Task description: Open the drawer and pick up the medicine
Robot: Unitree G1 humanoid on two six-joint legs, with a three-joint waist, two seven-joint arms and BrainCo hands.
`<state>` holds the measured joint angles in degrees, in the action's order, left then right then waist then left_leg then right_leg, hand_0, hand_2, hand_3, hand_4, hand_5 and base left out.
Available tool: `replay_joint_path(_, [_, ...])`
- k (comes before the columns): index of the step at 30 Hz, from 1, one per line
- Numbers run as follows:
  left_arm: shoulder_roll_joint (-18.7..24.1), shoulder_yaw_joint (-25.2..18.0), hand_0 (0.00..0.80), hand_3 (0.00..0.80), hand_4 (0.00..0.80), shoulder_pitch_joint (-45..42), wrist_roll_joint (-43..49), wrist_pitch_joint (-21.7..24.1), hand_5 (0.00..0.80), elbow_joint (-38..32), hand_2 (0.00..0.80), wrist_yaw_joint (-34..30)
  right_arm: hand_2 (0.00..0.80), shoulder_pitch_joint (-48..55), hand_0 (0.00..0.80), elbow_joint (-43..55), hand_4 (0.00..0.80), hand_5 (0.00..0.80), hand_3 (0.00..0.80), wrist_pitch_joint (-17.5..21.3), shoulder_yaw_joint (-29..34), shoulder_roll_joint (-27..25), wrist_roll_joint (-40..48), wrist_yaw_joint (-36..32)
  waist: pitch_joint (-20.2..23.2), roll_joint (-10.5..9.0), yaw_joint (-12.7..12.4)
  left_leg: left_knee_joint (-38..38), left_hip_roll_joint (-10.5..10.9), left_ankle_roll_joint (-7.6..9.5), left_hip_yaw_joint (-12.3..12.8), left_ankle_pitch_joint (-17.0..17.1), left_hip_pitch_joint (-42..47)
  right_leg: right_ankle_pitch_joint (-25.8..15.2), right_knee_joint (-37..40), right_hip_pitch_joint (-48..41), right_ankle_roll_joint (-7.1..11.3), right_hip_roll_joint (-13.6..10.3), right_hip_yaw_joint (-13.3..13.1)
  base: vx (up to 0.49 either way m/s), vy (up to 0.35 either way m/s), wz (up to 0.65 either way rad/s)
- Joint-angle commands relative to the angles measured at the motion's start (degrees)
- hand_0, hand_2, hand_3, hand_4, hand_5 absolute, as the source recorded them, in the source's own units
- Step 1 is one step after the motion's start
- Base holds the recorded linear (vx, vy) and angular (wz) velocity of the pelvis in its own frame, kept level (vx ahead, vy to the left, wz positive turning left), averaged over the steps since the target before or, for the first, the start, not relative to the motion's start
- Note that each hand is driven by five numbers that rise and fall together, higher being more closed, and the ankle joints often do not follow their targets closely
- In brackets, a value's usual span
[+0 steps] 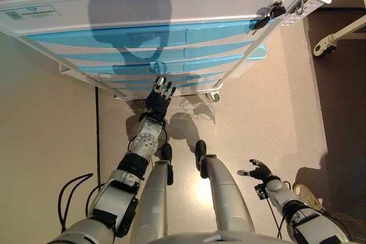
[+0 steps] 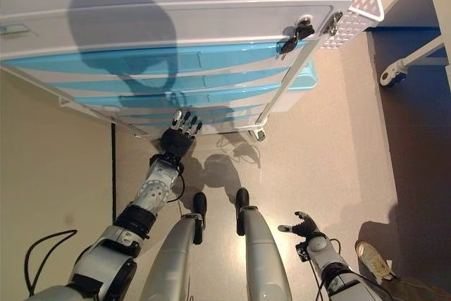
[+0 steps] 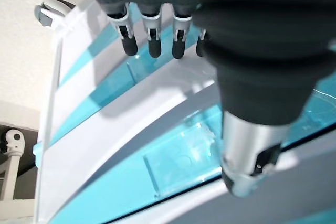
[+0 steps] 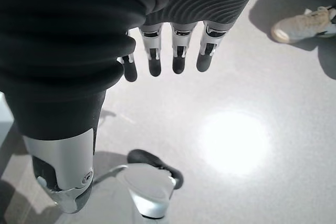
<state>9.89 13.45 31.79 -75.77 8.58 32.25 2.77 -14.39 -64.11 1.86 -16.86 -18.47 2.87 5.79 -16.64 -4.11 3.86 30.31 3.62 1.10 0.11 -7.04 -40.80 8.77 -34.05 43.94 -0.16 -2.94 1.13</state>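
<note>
Glossy beige floor (image 1: 269, 101), wheeled stand (image 1: 329, 41)

I see a white drawer cabinet (image 1: 171, 4) whose drawer fronts (image 1: 143, 37) are translucent turquoise strips set between white bands. My left hand (image 1: 159, 99) has silver fingers (image 3: 152, 35) with dark tips and a black ribbed cover, and my right hand (image 1: 258, 171) matches it. The floor (image 1: 269, 118) is plain beige-grey. A person's shoe (image 4: 302, 24) is cream-white.

Cabinet (image 1: 171, 4) cut off at 12 o'clock and 9 o'clock edges. Drawers (image 1: 137, 55) shut, contents hidden. Shoe (image 1: 307, 196) at 4 o'clock, wearer hidden. Keys (image 1: 269, 15) too small to tell.
</note>
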Motion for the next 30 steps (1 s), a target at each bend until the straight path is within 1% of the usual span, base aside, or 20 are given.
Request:
replay_joint_path(1, [-0.17,-1.7,0.0,0.0,0.0,3.52,-0.41,4.34,0.0,-7.12,0.0,-1.31,0.0,2.68,0.0,-0.97,0.0,0.0,0.0,-0.07,-1.47,-2.0,-0.15,-0.35,2.01,1.69,0.26,1.4,1.0,1.89,-0.06,-3.93,0.19,-1.59,0.05,-1.64,4.21,-1.14,-0.15,0.0,0.0,0.0])
replay_joint_path(2, [-0.17,-1.7,0.0,0.0,0.0,3.52,-0.41,4.34,0.0,-7.13,0.0,-1.3,0.0,2.68,0.0,-0.98,0.0,0.0,0.0,-0.07,-1.47,-2.0,-0.15,-0.36,2.02,1.69,0.27,1.39,1.01,1.89,-0.06,-3.93,0.19,-1.59,0.05,-1.63,4.21,-1.14,-0.15,0.0,0.0,0.0])
replay_joint_path(3, [0.01,-1.96,0.0,0.0,0.0,3.93,-0.57,5.28,0.0,-8.8,0.0,-1.13,0.0,2.62,0.0,-1.14,0.0,0.0,0.0,0.0,-1.53,-1.99,-0.29,-0.44,2.19,1.73,0.24,1.25,1.08,1.92,-0.16,-3.9,0.18,-1.68,0.1,-1.52,4.21,-1.19,-0.16,-0.096,0.006,0.0])
replay_joint_path(4, [0.03,-2.18,0.0,0.0,0.0,4.14,-0.75,5.52,0.0,-9.32,0.0,-1.11,0.0,2.45,0.0,-1.12,0.0,0.0,0.0,0.05,-1.52,-1.97,-0.32,-0.53,2.14,1.68,0.24,0.66,1.12,2.07,0.14,-1.91,-0.58,-3.53,0.88,-0.89,3.95,-1.33,0.0,0.0,0.0,0.0])
replay_joint_path(5, [0.0,-2.18,0.0,0.0,0.0,4.06,-0.75,5.51,0.0,-9.29,0.0,-1.1,0.0,2.52,0.0,-1.17,0.0,0.0,0.0,0.04,-1.56,-1.97,-0.32,-0.53,2.31,1.76,0.2,1.07,1.14,1.91,-0.19,-3.77,0.14,-1.8,0.18,-1.44,4.21,-1.2,-0.17,-0.1,0.006,0.0])
replay_joint_path(6, [0.41,-2.22,0.0,0.0,0.0,4.47,-0.69,6.07,0.0,-10.53,0.0,-1.08,0.0,2.47,0.0,-1.12,0.0,0.0,0.0,0.14,-1.52,-1.95,-0.37,-0.57,2.25,1.67,0.21,0.55,1.17,2.06,0.15,-1.83,-0.61,-3.59,0.96,-0.86,3.9,-1.3,-0.02,0.0,0.0,0.0])
replay_joint_path(10, [1.4,-3.13,0.0,0.0,0.0,4.89,-0.23,8.12,0.0,-13.67,0.0,-0.62,0.0,2.4,0.0,-1.39,0.0,0.0,0.0,0.25,-1.81,-1.83,-0.7,-1.07,2.47,1.67,-0.1,0.49,1.2,2.03,0.08,-1.55,-0.95,-3.89,1.02,-0.55,3.9,-1.34,0.07,-0.004,-0.002,0.0])
replay_joint_path(11, [1.55,-3.38,0.0,0.0,0.0,4.82,-0.11,8.36,0.0,-14.03,0.0,-0.56,0.0,2.48,0.0,-1.34,0.0,0.0,0.0,0.33,-1.93,-1.84,-0.8,-1.18,2.63,1.72,-0.22,0.86,1.22,1.84,-0.29,-3.36,-0.27,-2.21,0.34,-1.09,4.19,-1.24,-0.06,0.0,0.0,0.0])
replay_joint_path(12, [1.82,-3.58,0.0,0.0,0.0,4.92,0.17,8.69,0.0,-14.73,0.0,-0.59,0.0,2.39,0.0,-1.49,0.0,0.0,0.0,0.4,-1.94,-1.86,-0.86,-1.27,2.44,1.66,-0.29,0.5,1.21,1.99,-0.06,-1.5,-1.03,-3.97,0.93,-0.47,3.92,-1.37,0.1,0.0,0.0,0.0])
replay_joint_path(18, [3.18,-5.44,0.0,0.0,0.0,4.94,1.24,10.36,0.0,-17.18,0.0,0.11,0.0,2.31,0.0,-2.36,0.0,0.0,0.0,0.37,-2.6,-1.97,-1.98,-1.88,2.36,1.59,-0.87,0.19,1.22,1.79,-0.35,-1.04,-1.11,-4.04,1.1,-0.39,3.68,-1.35,0.41,-0.019,0.0,0.0])
replay_joint_path(25, [4.29,-5.8,0.0,0.0,0.0,4.9,2.15,10.81,0.0,-19.88,0.0,-0.35,0.0,2.26,0.0,-3.0,0.0,0.0,0.0,0.21,-3.35,-2.27,-3.27,-2.18,1.96,1.42,-1.39,-0.81,1.19,1.53,-0.8,-0.22,-0.46,-4.62,1.85,-1.19,3.56,-1.33,0.96,0.0,0.0,0.0])
replay_joint_path(27, [4.72,-5.65,0.0,0.0,0.0,5.15,2.54,10.97,0.0,-21.59,0.0,-0.96,0.0,2.27,0.0,-3.09,0.0,0.0,0.0,0.25,-3.75,-2.46,-3.77,-2.36,1.57,1.21,-1.7,-2.14,1.21,1.22,-1.01,0.68,0.33,-5.27,3.07,-2.01,3.46,-1.31,1.18,-0.055,-0.033,0.02])
replay_joint_path(30, [4.81,-5.51,0.0,0.0,0.0,5.44,2.77,11.03,0.0,-21.73,0.0,-0.94,0.0,2.26,0.0,-3.29,0.0,0.0,0.0,0.2,-3.93,-2.42,-3.88,-2.37,1.47,1.14,-1.75,-2.54,1.23,1.13,-1.1,0.98,0.57,-5.43,3.55,-2.45,3.39,-1.29,1.27,-0.024,-0.024,0.02])
